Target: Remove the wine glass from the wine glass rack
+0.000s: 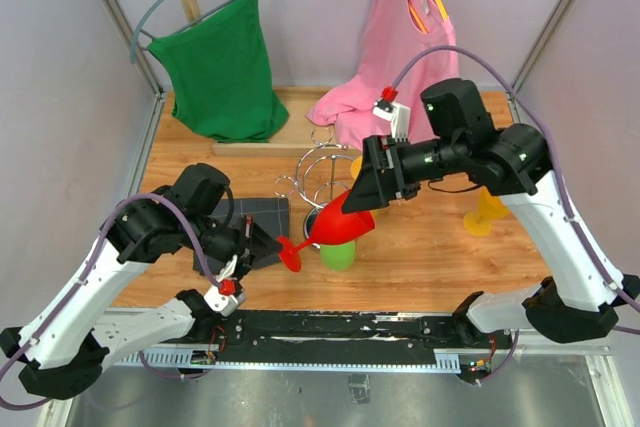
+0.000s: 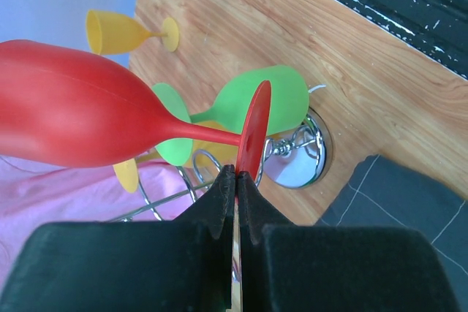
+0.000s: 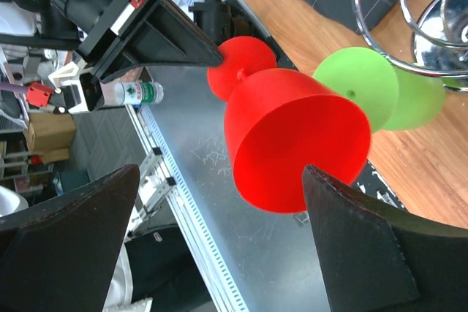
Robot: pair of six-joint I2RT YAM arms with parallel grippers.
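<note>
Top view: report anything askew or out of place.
The red wine glass hangs sideways in mid-air. Its foot is pinched edge-on by the left gripper, while the open right gripper straddles its bowl. The green glass hangs upside down from the wine glass rack.

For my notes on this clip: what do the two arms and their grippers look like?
Both the left arm and the right arm have white links and chunky black joints. A grey-purple cable loops along each, with a small red-and-white connector near the wrist. The left gripper and the right gripper have matte black, wedge-shaped fingers.
</note>
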